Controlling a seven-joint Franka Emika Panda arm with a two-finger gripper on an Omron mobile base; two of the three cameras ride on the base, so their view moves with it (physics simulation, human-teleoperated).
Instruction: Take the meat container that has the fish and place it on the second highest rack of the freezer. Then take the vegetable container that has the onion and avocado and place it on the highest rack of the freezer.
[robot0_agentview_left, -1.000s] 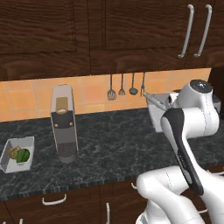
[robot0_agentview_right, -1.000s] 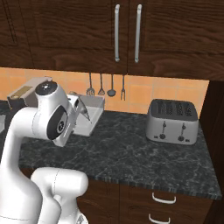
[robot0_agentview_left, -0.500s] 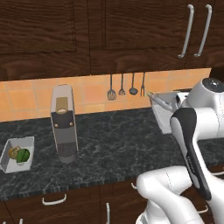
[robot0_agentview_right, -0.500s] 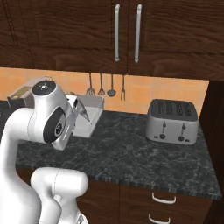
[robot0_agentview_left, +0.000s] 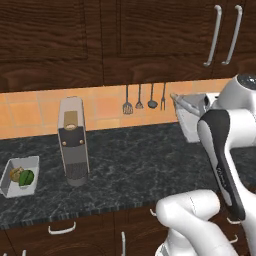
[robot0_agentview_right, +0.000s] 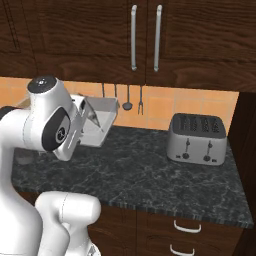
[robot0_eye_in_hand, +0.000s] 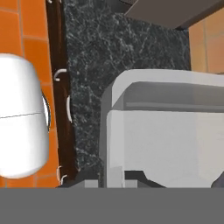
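Far left on your dark speckled stone counter (robot0_agentview_left: 130, 165), the small white tray holding the tan onion and green avocado (robot0_agentview_left: 21, 175) sits exactly where it was a second ago, with the tall grey-and-tan appliance (robot0_agentview_left: 72, 141) unmoved beside it. Move right: your white arm has swung further right, carrying the translucent white rectangular container (robot0_agentview_right: 96, 122) aloft and tilted above the counter. Your gripper (robot0_eye_in_hand: 116, 178) is clamped on its rim. The silver four-slot toaster (robot0_agentview_right: 196, 138) stands far right.
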